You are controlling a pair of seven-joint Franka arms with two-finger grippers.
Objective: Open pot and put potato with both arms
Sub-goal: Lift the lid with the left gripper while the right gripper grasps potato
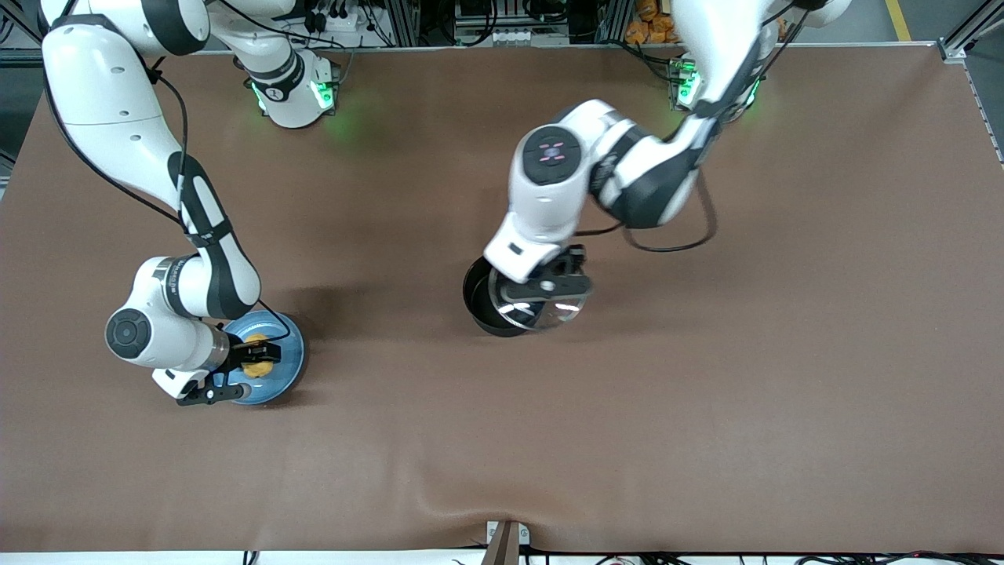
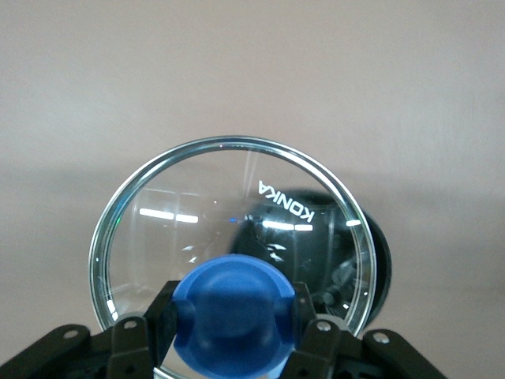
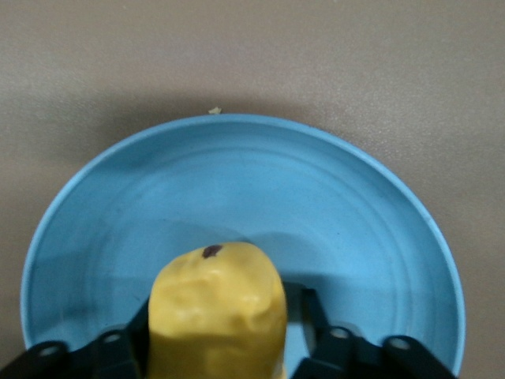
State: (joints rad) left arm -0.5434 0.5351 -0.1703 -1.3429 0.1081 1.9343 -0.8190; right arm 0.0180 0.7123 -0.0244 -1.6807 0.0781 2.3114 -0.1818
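one pot [image 1: 490, 302], one glass lid [image 2: 229, 237], one potato [image 3: 217, 316], one blue plate [image 3: 331, 205], two robot arms, one brown tabletop [image 1: 706, 408]

i saw two white jointed arms — the left arm [image 1: 620, 169] and right arm [image 1: 118, 102] — with black joint bands, loose black cables, green-lit bases.

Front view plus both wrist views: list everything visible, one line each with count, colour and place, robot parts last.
pot: one, black, mid-table, uncovered.
lid: one, clear glass with blue knob, held over the pot, shifted off its centre.
potato: one, yellow, over the plate.
plate: one, light blue, toward the right arm's end of the table.
table: one, brown.
left gripper: one, black, shut on the knob.
right gripper: one, black, closing on the potato.
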